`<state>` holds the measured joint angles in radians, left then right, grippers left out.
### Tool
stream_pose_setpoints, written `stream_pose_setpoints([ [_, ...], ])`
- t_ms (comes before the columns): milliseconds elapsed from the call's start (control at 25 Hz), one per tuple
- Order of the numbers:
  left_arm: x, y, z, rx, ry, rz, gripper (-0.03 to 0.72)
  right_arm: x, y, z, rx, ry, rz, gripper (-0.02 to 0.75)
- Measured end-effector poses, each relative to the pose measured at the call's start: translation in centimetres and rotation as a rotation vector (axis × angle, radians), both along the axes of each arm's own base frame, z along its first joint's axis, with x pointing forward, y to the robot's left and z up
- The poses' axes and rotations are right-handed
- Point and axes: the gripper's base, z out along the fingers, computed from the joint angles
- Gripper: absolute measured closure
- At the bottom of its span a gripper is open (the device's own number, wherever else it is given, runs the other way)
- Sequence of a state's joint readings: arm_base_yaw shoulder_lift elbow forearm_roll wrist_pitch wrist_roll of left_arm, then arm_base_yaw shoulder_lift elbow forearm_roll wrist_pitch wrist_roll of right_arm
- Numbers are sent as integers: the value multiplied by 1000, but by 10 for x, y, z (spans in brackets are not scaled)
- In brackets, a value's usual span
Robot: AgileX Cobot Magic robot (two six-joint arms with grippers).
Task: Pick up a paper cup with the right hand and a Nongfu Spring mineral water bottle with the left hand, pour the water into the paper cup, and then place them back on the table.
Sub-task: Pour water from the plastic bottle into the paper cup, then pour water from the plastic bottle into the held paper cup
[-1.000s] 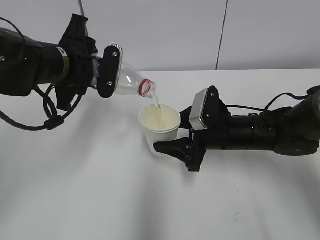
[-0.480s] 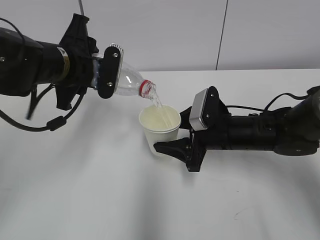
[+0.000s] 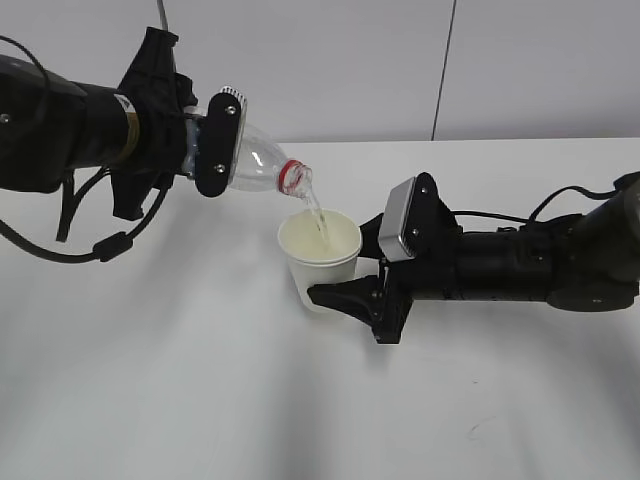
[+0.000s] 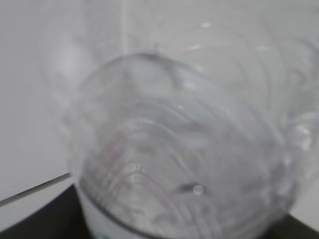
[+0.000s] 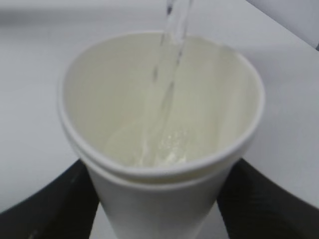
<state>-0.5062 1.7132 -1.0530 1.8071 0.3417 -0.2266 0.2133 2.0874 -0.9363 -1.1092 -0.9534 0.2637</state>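
My left gripper (image 3: 215, 145) is shut on the clear mineral water bottle (image 3: 262, 165), tilted neck-down to the right, its red neck ring just above the cup. A thin stream of water (image 3: 316, 212) runs from its mouth into the cream-white paper cup (image 3: 320, 255). My right gripper (image 3: 335, 292) is shut on the cup and holds it upright just above the table (image 3: 200, 400). In the right wrist view the cup (image 5: 159, 199) sits between the black fingers (image 5: 50, 209) with the water (image 5: 167, 94) falling inside. The left wrist view is filled by the blurred bottle (image 4: 189, 164).
A pale wall with a dark vertical seam (image 3: 443, 70) stands behind the table's back edge. A small dark mark (image 3: 478, 428) lies on the tabletop at the front right. Black cables (image 3: 90, 235) loop under the left arm.
Both grippers hold their places. The water keeps streaming into the cup. The cable loop under the left arm has shifted a little.
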Motion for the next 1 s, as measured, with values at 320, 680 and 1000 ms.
stream_pose_setpoints([
  [320,0,0,0,1,-1,2,270,0,0,0,-5,2,-3,224],
  [680,0,0,0,1,-2,3,270,0,0,-1,-7,2,-4,224],
  [1000,0,0,0,2,-2,4,270,0,0,-1,-7,2,-4,224],
])
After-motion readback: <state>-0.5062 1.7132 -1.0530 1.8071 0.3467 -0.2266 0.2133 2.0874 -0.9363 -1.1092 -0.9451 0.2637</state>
